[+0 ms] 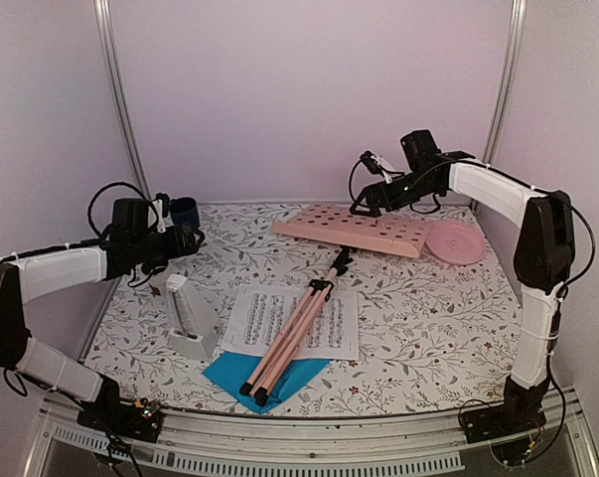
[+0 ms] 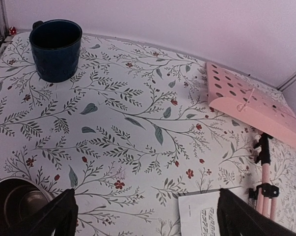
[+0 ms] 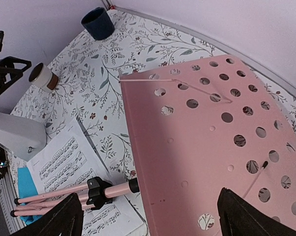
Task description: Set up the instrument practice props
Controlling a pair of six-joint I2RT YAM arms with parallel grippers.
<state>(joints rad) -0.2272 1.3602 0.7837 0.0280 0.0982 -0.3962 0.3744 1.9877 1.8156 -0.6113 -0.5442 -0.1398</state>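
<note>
Music stand point(image 1: 295, 328) flat on the desk point(image 1: 418, 328), pink legs folded together and pointing at the near edge, hole-punched tray point(image 1: 354, 231) at the far end. Right hand point(image 1: 362, 206) hovering over that tray's near part, pink holes filling its wrist view. Left hand point(image 1: 192, 241) well away at the left side, over bare cloth. Legs lying straight across the white sheet point(image 1: 254, 316), feet over the blue sheet point(image 1: 224, 373) poking out beneath it at the near side. Metronome point(image 1: 190, 318) upright just left of the papers, nearer than the left hand. Dark blue cup point(image 1: 185, 211) just behind the left hand. Pink plate point(image 1: 456, 241) right beside the tray's right end. Floral-print cover on the desk, plain pale walls all round, metal posts in the back corners. Both hands spread wide, fingers far apart, gripping nothing.
</note>
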